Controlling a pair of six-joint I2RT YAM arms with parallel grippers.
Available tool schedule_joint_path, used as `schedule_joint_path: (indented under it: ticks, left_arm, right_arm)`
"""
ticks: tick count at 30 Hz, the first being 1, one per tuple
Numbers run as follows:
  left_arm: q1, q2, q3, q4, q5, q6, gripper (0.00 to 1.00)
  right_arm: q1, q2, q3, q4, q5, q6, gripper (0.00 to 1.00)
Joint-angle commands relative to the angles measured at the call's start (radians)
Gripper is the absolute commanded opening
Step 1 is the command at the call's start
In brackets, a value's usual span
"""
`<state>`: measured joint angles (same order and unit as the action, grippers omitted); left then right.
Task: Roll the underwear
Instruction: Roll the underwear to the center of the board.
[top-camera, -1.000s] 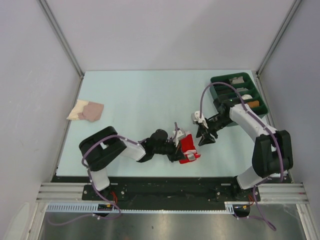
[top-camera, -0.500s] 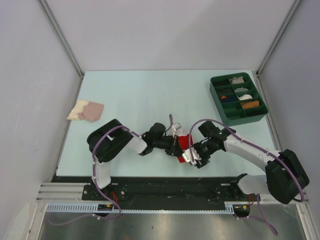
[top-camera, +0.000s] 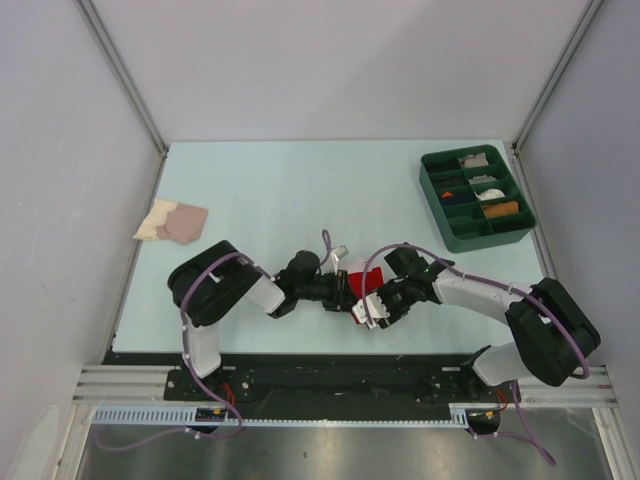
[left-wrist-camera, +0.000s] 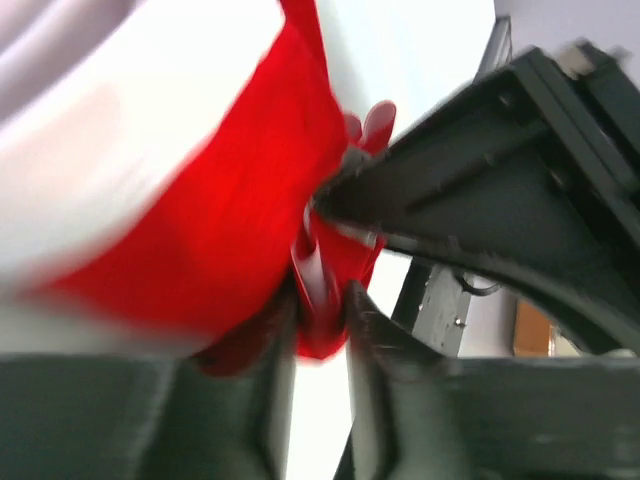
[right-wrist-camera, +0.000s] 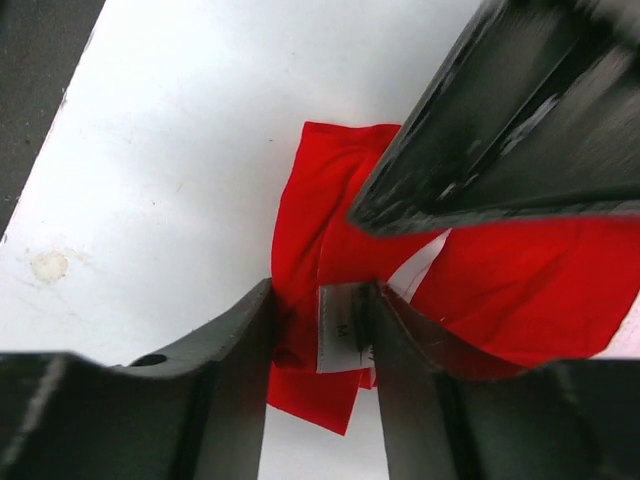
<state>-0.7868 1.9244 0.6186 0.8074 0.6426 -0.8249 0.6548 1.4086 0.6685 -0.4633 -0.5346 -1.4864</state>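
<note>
Fabric of the underwear (right-wrist-camera: 320, 200) is bunching directly between the fingers of both arms, close to their bases on the table (top-camera: 300, 180). The left gripper (left-wrist-camera: 320, 310) is pinching a thin red fold. The right gripper (right-wrist-camera: 322, 300) is closing around a thicker fold carrying a white label (right-wrist-camera: 338, 330). The material is looking light, limp and prone to slipping, so it is likely calling for a hold on a doubled edge rather than on one layer. Dark finger bodies are hiding the roll's shape, and blur is smearing the left wrist view. Beyond the fingers, a green tray (top-camera: 476, 240) is standing well apart.
</note>
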Motion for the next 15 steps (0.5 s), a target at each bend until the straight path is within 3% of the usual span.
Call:
schedule_joint_path:
  ticks: [1,6,8,12,15]
  left_arm:
    - [0.043,-0.151,-0.108,0.022,-0.147,0.024,0.41]
    - [0.037,-0.364,-0.216,0.007,-0.228,0.225,0.53]
    - [0.017,-0.464,-0.264,0.01,-0.259,0.326,0.56]
    - [-0.077,-0.564,-0.449,0.215,-0.28,0.501,0.61]
    - [-0.214,-0.568,-0.522,0.363,-0.303,0.622,0.63]
  right_arm:
    - [0.0,0.05,-0.01,-0.026,0.082,0.028,0.42]
    - [-0.026,0.121,0.113,-0.208,-0.022,0.064,0.27]
    - [-0.04,0.159,0.157,-0.317,-0.079,0.067,0.25]
    - [-0.058,0.239,0.287,-0.53,-0.198,0.057,0.24]
    - [-0.066,0.325,0.373,-0.693,-0.281,0.026,0.22]
